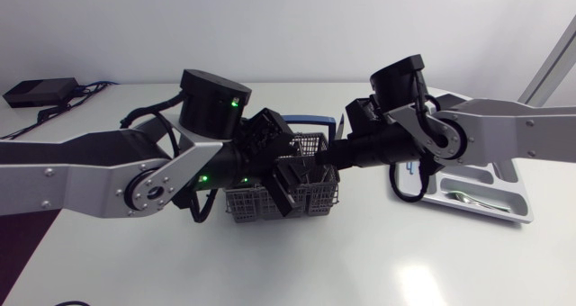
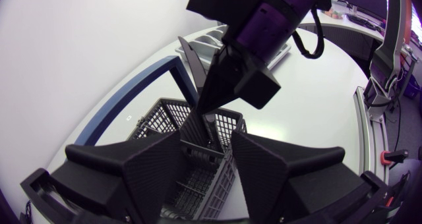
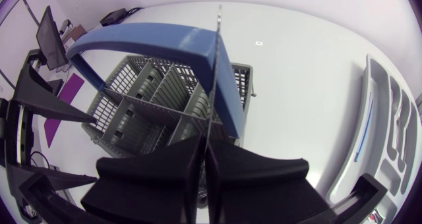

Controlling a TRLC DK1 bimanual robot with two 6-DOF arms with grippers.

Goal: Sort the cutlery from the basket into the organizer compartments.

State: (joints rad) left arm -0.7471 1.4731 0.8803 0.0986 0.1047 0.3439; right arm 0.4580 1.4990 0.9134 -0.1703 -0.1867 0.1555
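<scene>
Blue handle (image 3: 191, 39) and right end effector (image 3: 206, 148) crowd the basket (image 3: 125, 105) top; table (image 1: 360, 261) in front offers room.

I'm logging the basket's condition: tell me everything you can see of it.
The basket is grey, plastic-looking lattice, split by dividers into several slots, with a blue arched handle raised over it. It stands upright on the white table, apart from the organizer. The right gripper, shut on a knife, hangs over it.

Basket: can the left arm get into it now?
Likely only partly: the left arm has open jaws close to the basket, but the right arm, jaws shut on a knife, hangs over it and crowds the way.
</scene>
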